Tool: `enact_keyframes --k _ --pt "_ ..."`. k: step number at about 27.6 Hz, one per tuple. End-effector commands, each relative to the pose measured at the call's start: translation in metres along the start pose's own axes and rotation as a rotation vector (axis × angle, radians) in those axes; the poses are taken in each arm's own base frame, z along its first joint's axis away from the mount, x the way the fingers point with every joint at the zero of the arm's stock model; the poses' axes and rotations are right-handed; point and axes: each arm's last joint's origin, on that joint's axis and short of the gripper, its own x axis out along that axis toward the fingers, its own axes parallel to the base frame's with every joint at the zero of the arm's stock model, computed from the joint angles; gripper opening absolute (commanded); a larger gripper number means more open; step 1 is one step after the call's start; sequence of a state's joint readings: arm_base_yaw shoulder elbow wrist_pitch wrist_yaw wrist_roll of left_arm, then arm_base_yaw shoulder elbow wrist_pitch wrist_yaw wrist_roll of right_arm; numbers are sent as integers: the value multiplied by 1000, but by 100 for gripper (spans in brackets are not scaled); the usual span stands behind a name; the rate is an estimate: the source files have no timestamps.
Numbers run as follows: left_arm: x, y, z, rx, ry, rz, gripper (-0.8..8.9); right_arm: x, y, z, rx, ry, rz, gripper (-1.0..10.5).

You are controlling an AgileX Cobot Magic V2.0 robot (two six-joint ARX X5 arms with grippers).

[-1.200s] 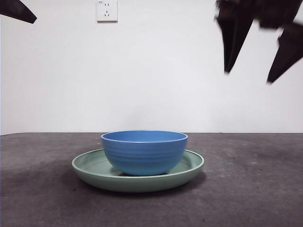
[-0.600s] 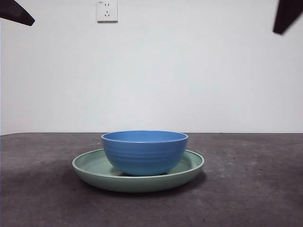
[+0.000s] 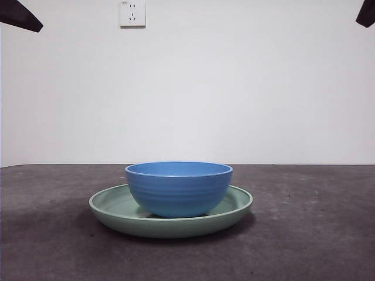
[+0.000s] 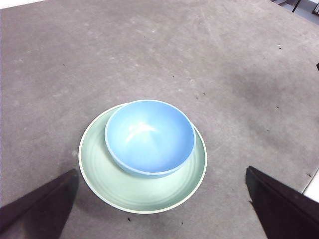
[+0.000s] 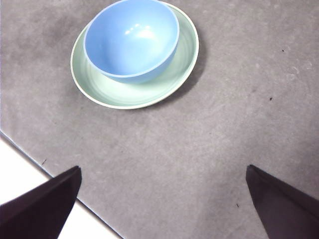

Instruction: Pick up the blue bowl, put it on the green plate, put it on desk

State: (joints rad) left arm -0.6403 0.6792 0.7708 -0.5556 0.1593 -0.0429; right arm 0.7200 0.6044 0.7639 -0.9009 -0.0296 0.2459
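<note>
Your right gripper (image 5: 159, 199) had just lifted away at 1 o'clock, jaws spread, leaving the blue bowl (image 3: 179, 187) seated on the green plate (image 3: 234, 206); the plate stood on the desk (image 3: 316, 234).

Left gripper (image 4: 159, 209): high above the desk, camera looking down from well up. Two black jaws rise from the frame's lower corners, spread wide apart, nothing between them. Holds nothing, touches nothing.

Right gripper (image 5: 162, 204): also raised high. Two black jaws spread wide, nothing gripped, no contact with anything.

Front view: both arms almost out of frame. One black tip (image 3: 20, 15) shows at the upper left corner, pointed, angled down toward the middle. A smaller black tip (image 3: 367, 14) shows at the upper right corner. Front view alone does not tell which tip belongs to which arm. Neither tip reaches down toward the table.
</note>
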Motion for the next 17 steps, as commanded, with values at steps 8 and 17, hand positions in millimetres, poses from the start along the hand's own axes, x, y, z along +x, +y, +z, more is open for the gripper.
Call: enact_keyframes --k 8,17 --pt "-2 -1 4 2 -15 -4 27 0 3 4 7 -22 43 56" --pt "-2 -1 1 3 -24 -1 27 0 3 4 7 -24 36 56"
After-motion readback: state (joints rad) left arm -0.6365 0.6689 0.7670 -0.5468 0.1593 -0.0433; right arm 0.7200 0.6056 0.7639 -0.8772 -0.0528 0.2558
